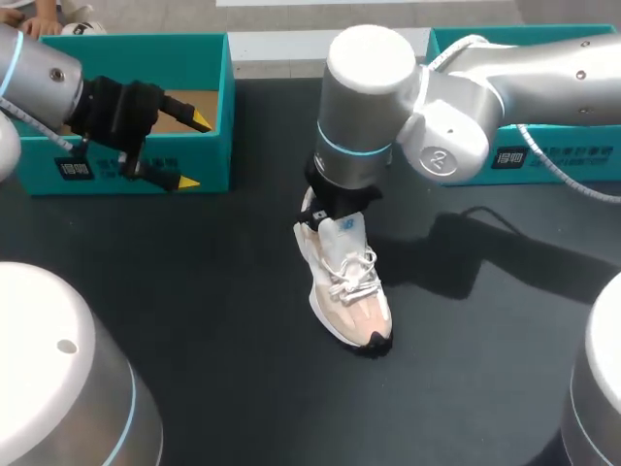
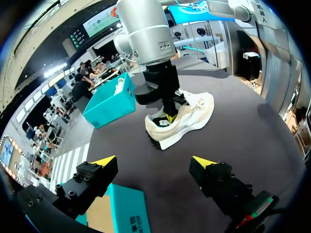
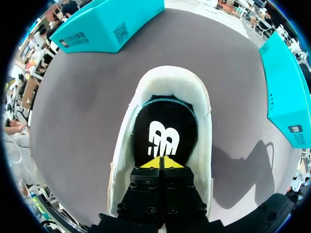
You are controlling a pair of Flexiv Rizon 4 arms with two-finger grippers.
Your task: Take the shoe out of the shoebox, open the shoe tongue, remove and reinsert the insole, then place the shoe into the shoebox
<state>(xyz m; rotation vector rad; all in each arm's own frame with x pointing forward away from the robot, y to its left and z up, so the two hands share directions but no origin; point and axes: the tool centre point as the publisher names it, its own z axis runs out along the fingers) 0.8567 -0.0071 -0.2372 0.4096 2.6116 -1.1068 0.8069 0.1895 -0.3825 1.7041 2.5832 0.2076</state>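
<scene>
Dark matte table [image 1: 223,320] fills pretty much the whole frame. 3 things sit on it: 1 white shoe [image 1: 347,282] around the middle, upright on its sole with the dark toe pointing to the lower edge, an open teal shoebox [image 1: 212,146] at upper left, and the other shoebox [image 1: 582,163] at upper right, both well apart from the shoe

White logo [image 3: 164,140] on the insole [image 3: 165,114], black print [image 1: 76,169] on the shoebox [image 1: 215,160].

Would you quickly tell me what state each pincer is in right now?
Left pincer: open, holding nothing.
Right pincer: shut, inside the sneaker, over its insole.
</scene>
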